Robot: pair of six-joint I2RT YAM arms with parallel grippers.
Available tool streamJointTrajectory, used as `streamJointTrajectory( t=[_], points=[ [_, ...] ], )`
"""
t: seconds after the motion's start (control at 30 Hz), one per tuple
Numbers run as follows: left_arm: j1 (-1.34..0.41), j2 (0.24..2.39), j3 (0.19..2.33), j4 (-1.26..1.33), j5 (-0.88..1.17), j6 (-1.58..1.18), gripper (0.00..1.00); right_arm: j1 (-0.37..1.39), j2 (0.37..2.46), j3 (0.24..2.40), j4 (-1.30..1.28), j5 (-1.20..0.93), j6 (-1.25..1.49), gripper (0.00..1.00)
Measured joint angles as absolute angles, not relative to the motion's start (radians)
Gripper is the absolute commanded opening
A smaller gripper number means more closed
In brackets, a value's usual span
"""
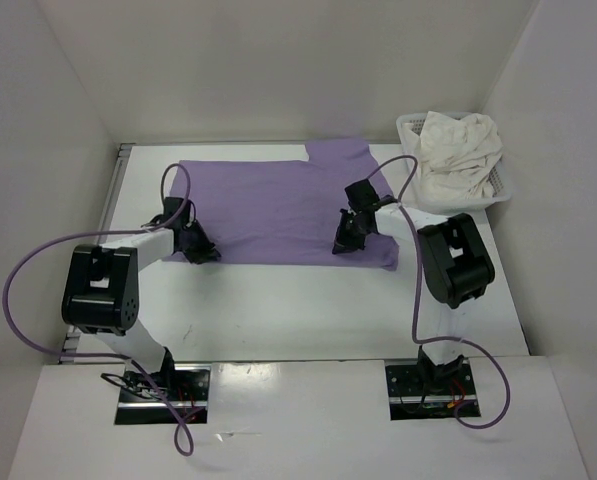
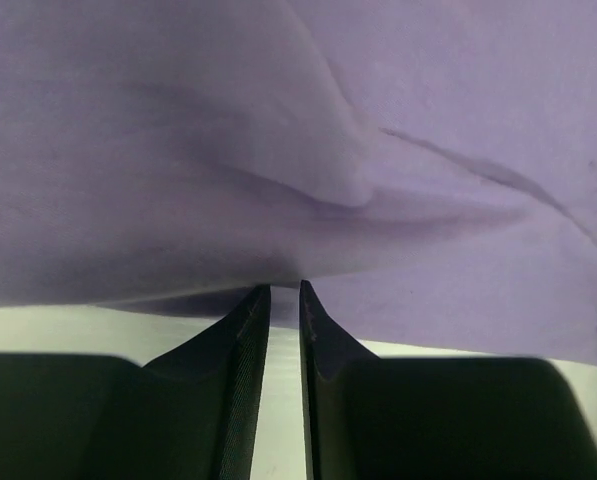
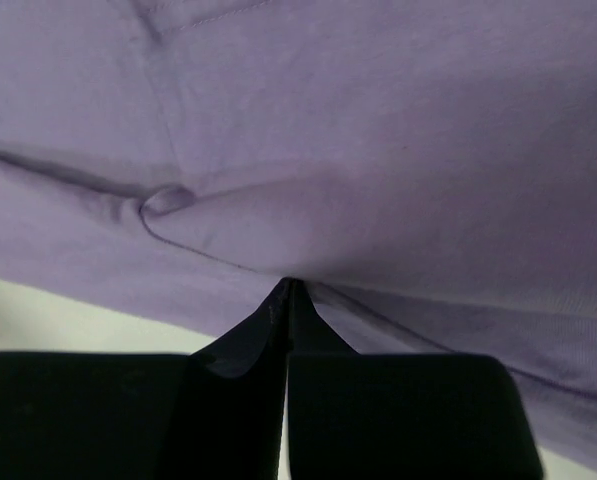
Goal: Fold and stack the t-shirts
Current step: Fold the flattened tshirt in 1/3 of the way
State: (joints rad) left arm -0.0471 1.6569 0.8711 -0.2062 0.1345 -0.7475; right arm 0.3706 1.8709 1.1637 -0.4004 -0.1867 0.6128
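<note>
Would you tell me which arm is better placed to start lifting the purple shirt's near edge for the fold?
Probably the right. The right gripper looks pinched shut on the hem of the purple shirt, cloth bunching at its tips. The left gripper shows a gap between its fingers at the hem.

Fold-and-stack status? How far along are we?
Done: lavender shirt folded in half lengthwise on the table; nothing stacked. In hand: right gripper pinches its near hem; left gripper at the hem, jaws nearly shut, grip unclear. Remaining: every further fold, plus the cream shirt in the basket.
</note>
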Motion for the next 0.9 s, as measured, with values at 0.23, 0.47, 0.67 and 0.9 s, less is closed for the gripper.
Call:
streamJointTrajectory(
  t=[0.23, 0.47, 0.67, 0.9],
  points=[
    [0.077, 1.622, 0.804, -0.176, 0.219, -0.776, 0.25, 0.369, 1.835, 1.054, -0.278, -0.180, 0.676, 0.00],
    [0.176, 1.549, 0.708, -0.178, 0.303, -0.802, 0.25, 0.375, 1.784, 0.971, -0.218, -0.183, 0.714, 0.00],
    [0.191, 1.400, 0.658, -0.324, 0.325, -0.816, 0.25, 0.391, 1.724, 0.926, -0.277, -0.168, 0.709, 0.00],
    [0.192, 1.250, 0.834, -0.451, 0.257, -0.763, 0.38, 0.392, 1.650, 0.888, -0.416, -0.160, 0.688, 0.04]
  ],
)
